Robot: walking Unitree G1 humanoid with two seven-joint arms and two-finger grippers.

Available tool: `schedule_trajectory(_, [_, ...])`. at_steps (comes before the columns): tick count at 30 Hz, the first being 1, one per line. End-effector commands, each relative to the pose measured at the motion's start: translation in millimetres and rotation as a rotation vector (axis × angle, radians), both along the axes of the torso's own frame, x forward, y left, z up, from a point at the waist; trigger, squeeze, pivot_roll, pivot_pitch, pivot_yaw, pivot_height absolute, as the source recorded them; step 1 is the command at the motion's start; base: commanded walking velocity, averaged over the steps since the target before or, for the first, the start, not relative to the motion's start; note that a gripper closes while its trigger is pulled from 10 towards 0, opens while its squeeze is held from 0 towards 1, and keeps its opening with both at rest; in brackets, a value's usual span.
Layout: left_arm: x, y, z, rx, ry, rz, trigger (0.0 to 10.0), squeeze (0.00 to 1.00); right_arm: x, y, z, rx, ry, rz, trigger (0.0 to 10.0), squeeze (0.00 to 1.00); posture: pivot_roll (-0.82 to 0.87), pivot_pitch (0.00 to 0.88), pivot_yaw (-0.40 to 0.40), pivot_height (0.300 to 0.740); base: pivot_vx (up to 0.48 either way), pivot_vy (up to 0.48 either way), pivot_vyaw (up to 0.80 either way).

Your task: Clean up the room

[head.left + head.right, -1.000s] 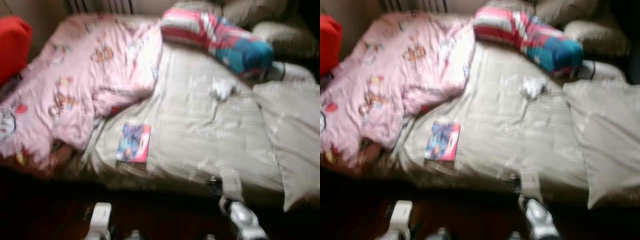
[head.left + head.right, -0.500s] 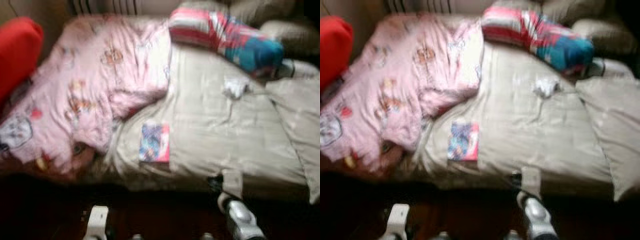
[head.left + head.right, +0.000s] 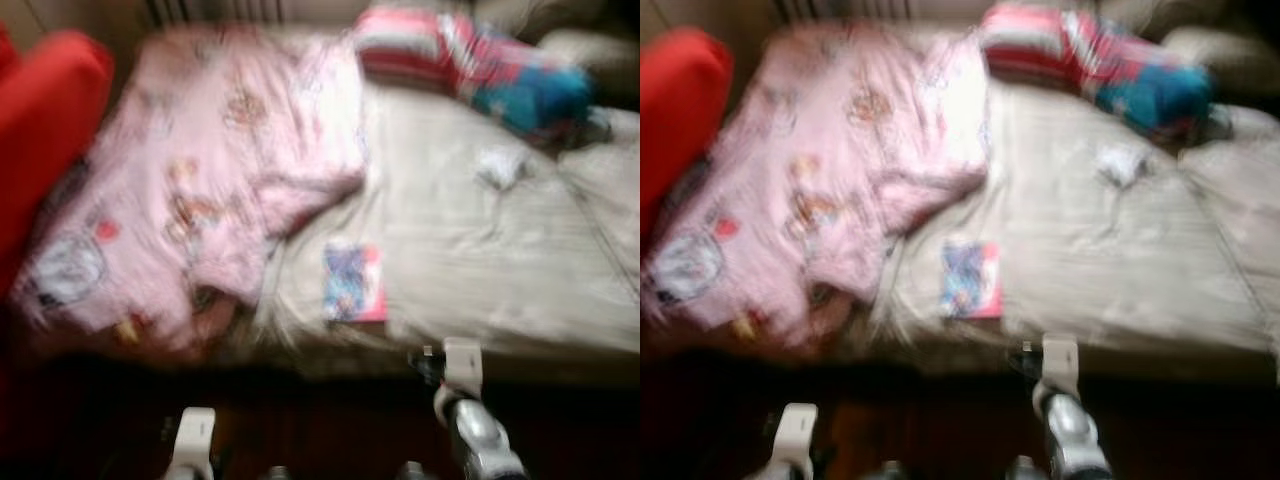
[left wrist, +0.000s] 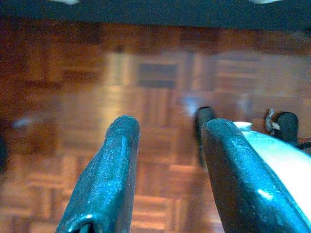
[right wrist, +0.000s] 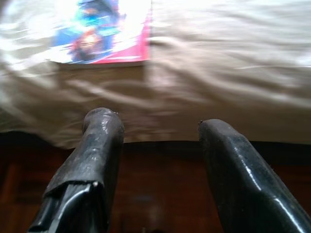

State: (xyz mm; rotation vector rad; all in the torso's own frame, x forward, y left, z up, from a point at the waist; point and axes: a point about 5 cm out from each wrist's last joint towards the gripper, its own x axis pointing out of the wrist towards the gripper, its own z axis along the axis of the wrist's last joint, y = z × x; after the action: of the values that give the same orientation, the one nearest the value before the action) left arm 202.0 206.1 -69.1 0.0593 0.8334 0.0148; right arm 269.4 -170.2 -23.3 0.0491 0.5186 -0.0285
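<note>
A bed with a beige cover (image 3: 480,260) lies before me, blurred. On its near edge rests a colourful book (image 3: 354,284), also seen in the right wrist view as the book (image 5: 99,30). A rumpled pink blanket (image 3: 200,180) spreads over the bed's left half. A small white crumpled thing (image 3: 500,168) sits farther back on the right. My right gripper (image 5: 155,136) is open and empty, held just short of the bed's edge, near the book. My left gripper (image 4: 167,141) is open and empty above the wooden floor (image 4: 146,77).
A striped red, white and blue cushion (image 3: 470,65) lies at the bed's far side, with beige pillows (image 3: 1220,60) behind it. A red cushion or seat (image 3: 45,130) stands at the left. Dark wooden floor (image 3: 300,420) runs along the bed's near side.
The whole picture has slid rightward, so the camera has moved left: more of the red cushion shows and the book sits farther right. Nothing on the bed has moved.
</note>
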Motion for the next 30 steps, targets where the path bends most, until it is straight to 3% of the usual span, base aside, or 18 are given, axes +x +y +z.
schedule_trajectory(1, [-9.9,-3.2,-6.2,-0.009,0.036,0.003,10.0,0.0,-8.3,-8.9,-6.4,-0.005,0.034,-0.028,10.0,0.0,-0.01,0.212,0.052,0.74,0.0,0.382,0.0])
schedule_trajectory(4, [-9.7,-3.1,-6.1,-0.009,0.035,0.004,10.0,0.0,-8.1,-8.5,-6.3,-0.003,0.033,-0.029,10.0,0.0,-0.01,0.212,0.051,0.74,0.0,0.38,0.0])
schedule_trajectory(30, [-8.0,-3.7,-4.7,-0.006,0.012,0.003,10.0,0.0,-7.6,-6.6,-6.0,-0.011,0.031,-0.006,10.0,0.0,0.0,0.219,0.049,0.74,0.029,0.0,0.0])
